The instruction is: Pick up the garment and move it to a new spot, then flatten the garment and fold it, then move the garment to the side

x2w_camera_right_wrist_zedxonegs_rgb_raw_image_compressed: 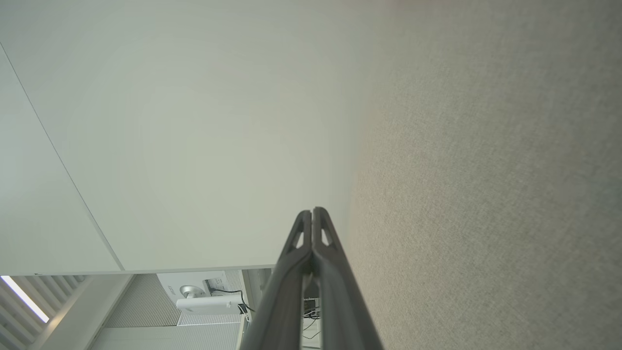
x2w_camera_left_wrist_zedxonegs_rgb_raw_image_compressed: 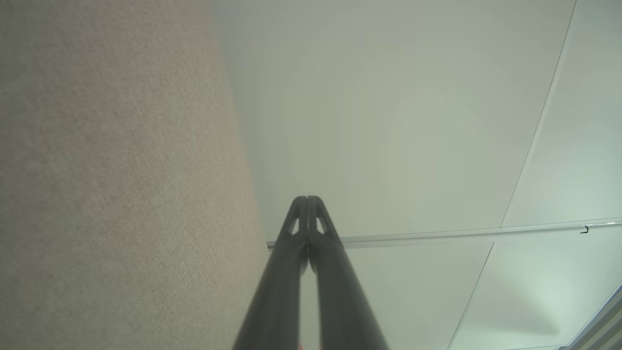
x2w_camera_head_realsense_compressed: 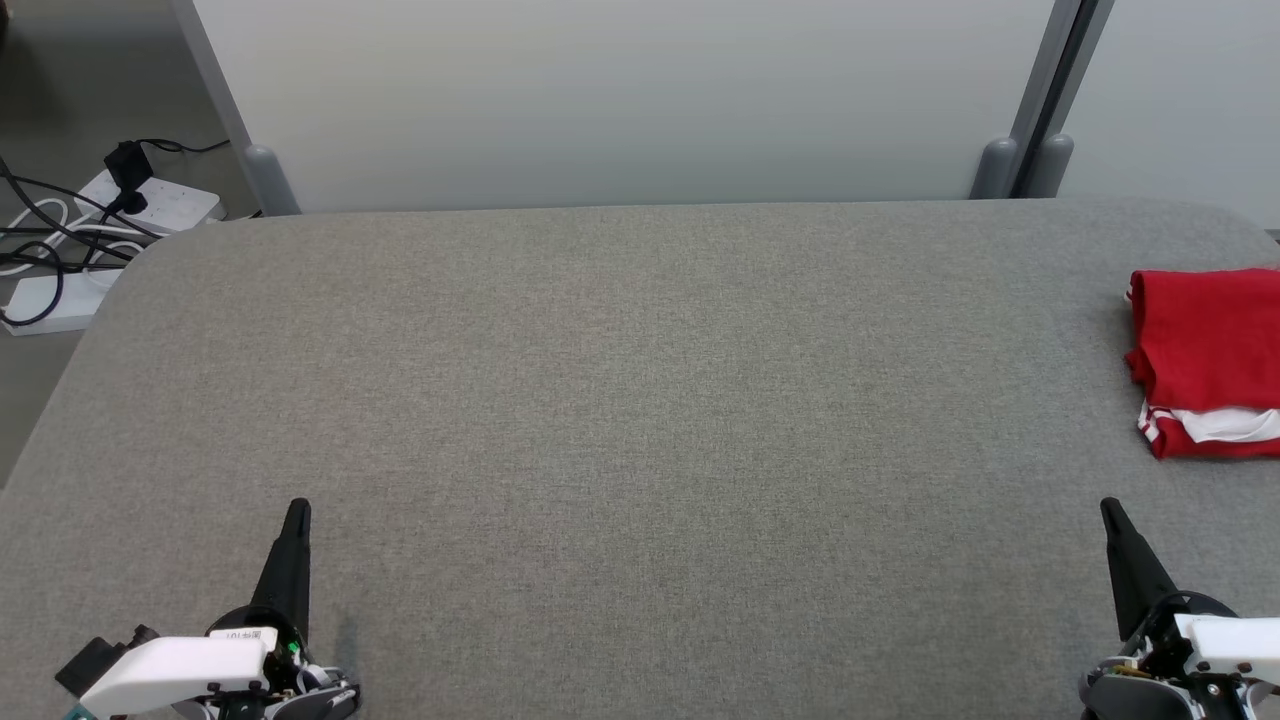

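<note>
Garment (x2w_camera_head_realsense_compressed: 1208,345): red, folded, judged soft, light, limp; ahead-right of right tool (x2w_camera_head_realsense_compressed: 1108,506), apart. Pinch near edge through all layers. Left tool (x2w_camera_head_realsense_compressed: 298,506), right tool: tips together, empty.

Soft even light, faint shadows, sharp head view, hazy wrist views, blurred fingers (x2w_camera_left_wrist_zedxonegs_rgb_raw_image_compressed: 340,301)

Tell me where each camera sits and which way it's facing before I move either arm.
Head view: on the head, looking forward and down at the grey table; folded red garment at its right edge; left gripper and right gripper in the lower corners, both shut.
Left wrist view: on the left wrist, looking along its shut fingers at the pale wall panel; table on that view's left.
Right wrist view: mirrored; shut fingers, table on that view's right.
Shared: both wrist views show table and wall panel.
</note>
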